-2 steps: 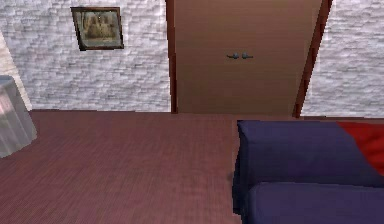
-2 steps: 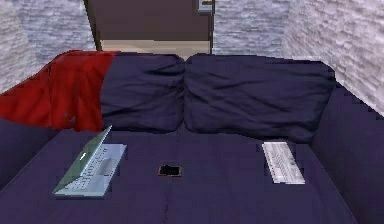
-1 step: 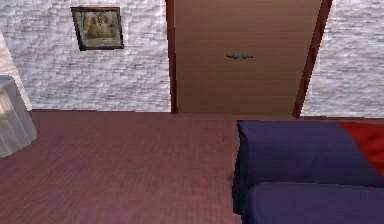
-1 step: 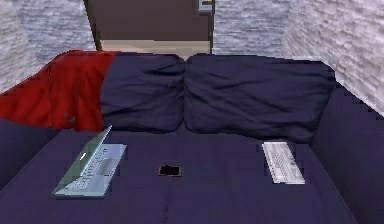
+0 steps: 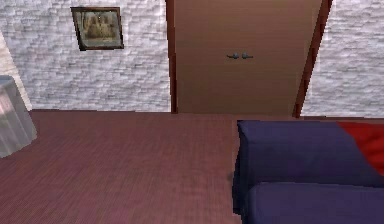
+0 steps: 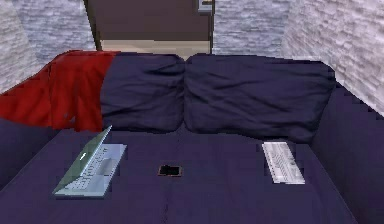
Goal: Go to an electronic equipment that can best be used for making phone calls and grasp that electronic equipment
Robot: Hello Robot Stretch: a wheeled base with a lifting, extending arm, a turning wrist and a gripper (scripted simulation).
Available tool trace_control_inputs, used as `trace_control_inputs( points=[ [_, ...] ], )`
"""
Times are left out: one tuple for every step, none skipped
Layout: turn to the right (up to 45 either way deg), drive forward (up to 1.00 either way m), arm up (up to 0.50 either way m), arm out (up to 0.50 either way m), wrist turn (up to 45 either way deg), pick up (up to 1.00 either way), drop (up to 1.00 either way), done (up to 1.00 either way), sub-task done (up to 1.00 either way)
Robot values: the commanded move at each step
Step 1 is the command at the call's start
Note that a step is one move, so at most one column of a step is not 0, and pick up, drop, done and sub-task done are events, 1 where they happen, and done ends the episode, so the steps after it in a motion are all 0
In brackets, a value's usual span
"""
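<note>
Phone (image 6: 170,171), a small flat black slab, lies on the dark blue sofa (image 6: 230,195) in the arm side view, low and just left of the middle. An open laptop (image 6: 92,165) rests near it toward that view's left, and a pale grey flat thing (image 6: 283,162) lies well apart toward the right. Two dark blue pillows (image 6: 255,95) stand along the far side, with a red blanket (image 6: 65,85) bunched at the left. The forward view has a brown double door (image 5: 245,55), a framed picture (image 5: 97,28) on the white wall, and reddish floor (image 5: 120,165). I cannot tell the end effector's state.
</note>
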Motion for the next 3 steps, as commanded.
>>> trace_control_inputs(
  points=[
    [0.0, 0.00, 0.00, 0.50, 0.0, 0.00, 0.00, 0.00, 0.00],
    [0.0, 0.00, 0.00, 0.00, 45.0, 0.00, 0.00, 0.00, 0.00],
    [0.0, 0.00, 0.00, 0.00, 45.0, 0.00, 0.00, 0.00, 0.00]
  ],
)
